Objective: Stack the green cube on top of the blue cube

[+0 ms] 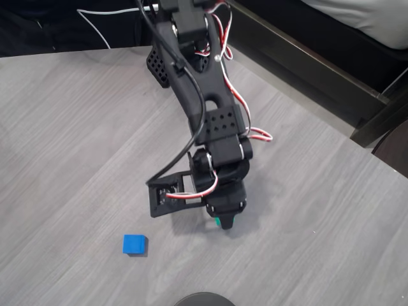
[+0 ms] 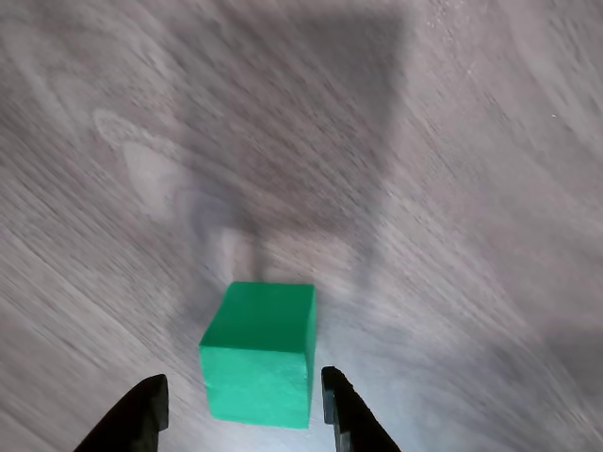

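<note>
The green cube (image 2: pixel 259 353) sits between my gripper's (image 2: pixel 243 407) two black fingertips (image 2: pixel 341 407) in the wrist view, the right one against its side. The cube looks sharp there while the table under it is blurred. From overhead, only a sliver of the green cube (image 1: pixel 224 222) peeks out below the gripper (image 1: pixel 224 217), low over the table right of centre. The blue cube (image 1: pixel 134 244) rests on the table to the lower left of the gripper, about a hand's width away, standing free.
The black arm (image 1: pixel 204 108) reaches down from the top of the overhead view, with red and white wires along it. The grey wood table's (image 1: pixel 76 140) edge runs diagonally at the upper right. A dark round object (image 1: pixel 204 299) pokes in at the bottom edge.
</note>
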Robot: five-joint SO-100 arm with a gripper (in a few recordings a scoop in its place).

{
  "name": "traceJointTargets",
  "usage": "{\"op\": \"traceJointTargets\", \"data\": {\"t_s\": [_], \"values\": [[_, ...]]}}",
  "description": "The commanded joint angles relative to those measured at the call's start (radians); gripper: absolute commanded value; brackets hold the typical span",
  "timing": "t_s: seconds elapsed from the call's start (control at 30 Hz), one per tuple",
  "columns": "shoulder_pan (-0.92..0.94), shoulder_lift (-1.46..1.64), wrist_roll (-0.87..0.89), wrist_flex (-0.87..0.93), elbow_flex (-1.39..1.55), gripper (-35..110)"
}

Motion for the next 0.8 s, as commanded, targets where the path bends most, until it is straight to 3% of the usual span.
{"op": "traceJointTargets", "data": {"t_s": [0.0,0.1,0.4,0.77], "values": [[-0.002,-0.018,-0.005,-0.008,-0.060,18],[0.000,-0.071,-0.005,0.015,-0.107,0],[0.043,-0.029,-0.005,0.075,-0.152,0],[0.287,0.196,-0.057,0.161,-0.173,0]]}}
